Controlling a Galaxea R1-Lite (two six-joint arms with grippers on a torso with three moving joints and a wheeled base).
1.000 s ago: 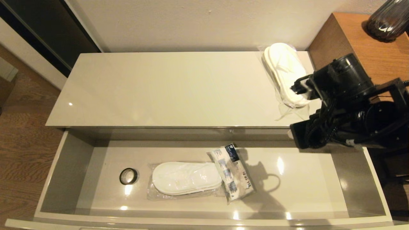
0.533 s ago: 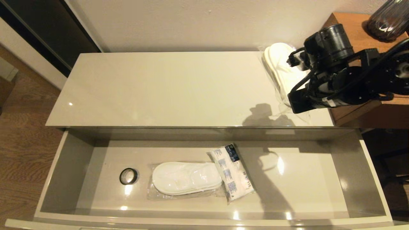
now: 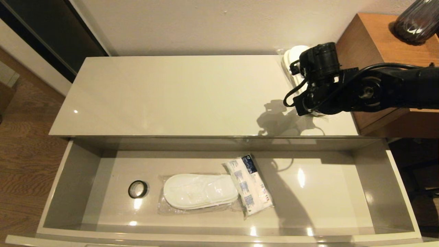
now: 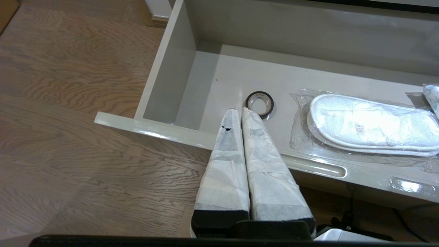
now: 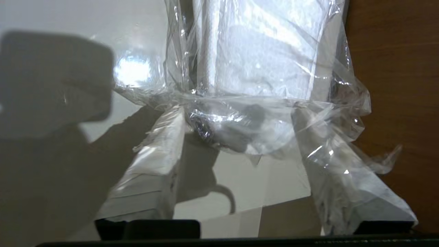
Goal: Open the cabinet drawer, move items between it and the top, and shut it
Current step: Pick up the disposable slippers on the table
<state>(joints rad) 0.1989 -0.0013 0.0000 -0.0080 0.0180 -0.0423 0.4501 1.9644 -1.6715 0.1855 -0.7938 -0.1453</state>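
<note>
Right, my right gripper (image 5: 236, 137) has its two paper-wrapped fingers (image 5: 151, 171) spread wide, one on each side of the crumpled tail of the clear plastic bag (image 5: 260, 120) that wraps the flat white slippers on top (image 5: 264, 58). The film drapes over one finger; whether either finger actually presses the bag, I can't quite tell from here. That bagged pair lies at the far right end of the long glossy cream-white top (image 3: 178, 96), right beside the taller brown wooden unit (image 3: 380, 41), and my right arm reaches in over it from the right.

My left gripper (image 4: 239, 111) has its wrapped fingers pressed together on nothing, hanging just outside the front edge of the wide, shallow, grey-walled cabinet drawer (image 4: 171, 72), above the wood-grain floor (image 4: 68, 103).

The drawer stands pulled fully out. On its floor, a small black ring (image 3: 138, 189) lies toward the left. Just right of it is a second flat white pair of slippers in clear plastic (image 3: 200, 190), and the soft white packet with blue printed panels (image 3: 249, 185) lies against that pair's right end, angled.
</note>
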